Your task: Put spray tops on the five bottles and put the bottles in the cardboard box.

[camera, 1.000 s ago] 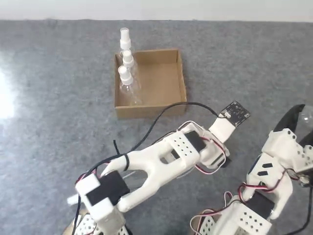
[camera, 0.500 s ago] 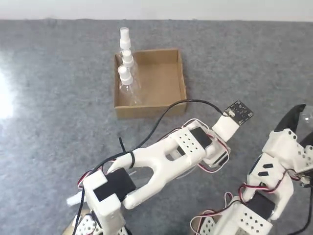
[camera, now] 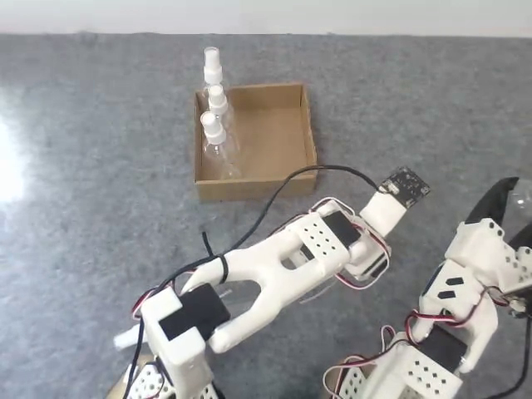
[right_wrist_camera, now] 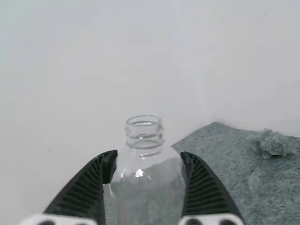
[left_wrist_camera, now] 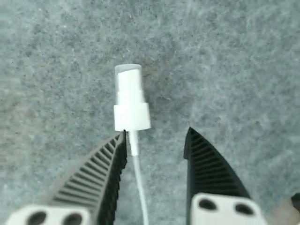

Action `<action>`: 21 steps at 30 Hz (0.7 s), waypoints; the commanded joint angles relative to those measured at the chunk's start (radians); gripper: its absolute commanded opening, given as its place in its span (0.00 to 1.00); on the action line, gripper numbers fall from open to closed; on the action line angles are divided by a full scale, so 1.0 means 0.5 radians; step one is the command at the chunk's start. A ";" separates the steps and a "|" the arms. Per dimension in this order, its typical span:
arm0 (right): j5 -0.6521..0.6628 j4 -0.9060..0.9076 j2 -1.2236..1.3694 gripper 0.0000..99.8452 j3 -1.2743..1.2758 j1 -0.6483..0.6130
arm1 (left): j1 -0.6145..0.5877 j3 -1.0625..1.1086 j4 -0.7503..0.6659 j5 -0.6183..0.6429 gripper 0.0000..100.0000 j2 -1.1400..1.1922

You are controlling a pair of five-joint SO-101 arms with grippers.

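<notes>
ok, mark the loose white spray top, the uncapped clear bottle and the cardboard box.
white plastic spray top [left_wrist_camera: 132, 112]: left wrist view, on its collar.
clear plastic bottle [right_wrist_camera: 144, 133]: right wrist view, on its threaded neck.
brown cardboard box [camera: 241, 189]: high view, on the wall nearest the arms.

Grey table (felt-like) bears a cardboard box and spray top.

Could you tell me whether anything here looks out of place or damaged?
Only a tuft of fluff on the table, beyond the bottle in the right claw; nothing spilled or broken.
</notes>
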 commanded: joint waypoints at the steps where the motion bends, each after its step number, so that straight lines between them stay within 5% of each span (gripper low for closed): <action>1: 0.003 -0.054 -0.029 0.02 0.025 0.017 | -0.074 -0.106 -0.055 0.025 0.18 -0.018; 13: 0.003 -0.054 -0.029 0.02 0.021 0.017 | -0.077 -0.124 -0.077 0.015 0.18 0.043; 21: 0.003 -0.054 -0.029 0.02 0.021 0.014 | -0.077 -0.575 0.270 0.025 0.18 0.381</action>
